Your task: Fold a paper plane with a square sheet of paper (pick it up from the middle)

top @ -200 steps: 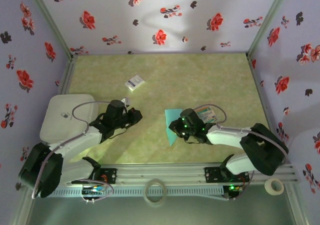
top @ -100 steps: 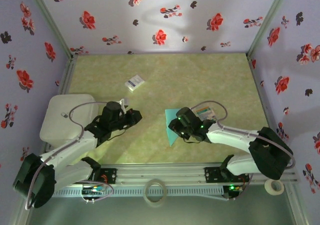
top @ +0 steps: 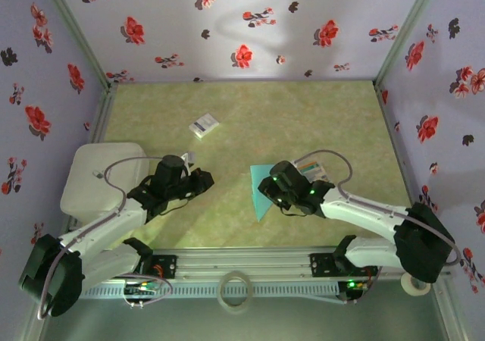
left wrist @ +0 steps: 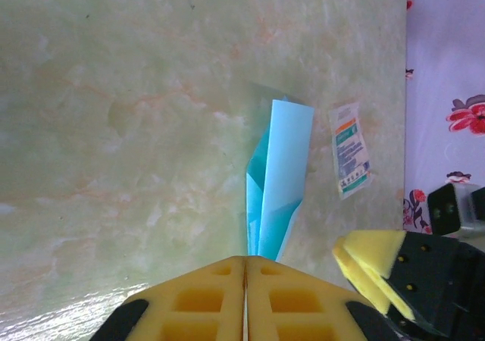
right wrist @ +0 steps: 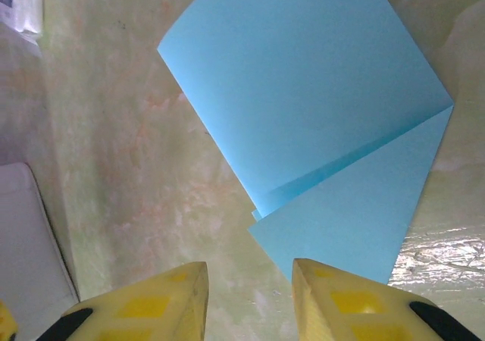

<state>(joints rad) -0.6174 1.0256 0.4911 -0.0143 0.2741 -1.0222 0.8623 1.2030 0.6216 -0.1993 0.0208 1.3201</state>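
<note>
the teal paper (right wrist: 303, 114) looked thin and floppy, so you needed to pinch its middle fold gently. your right pincer (right wrist: 250, 280) was half open and empty; your left pincer (left wrist: 245, 280) was shut, empty.

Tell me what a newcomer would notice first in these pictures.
The partly folded teal paper lies flat on the green table, right of centre, with the right gripper open close by it. The left gripper hangs shut to its left. Red-flowered walls ring the scene.
</note>
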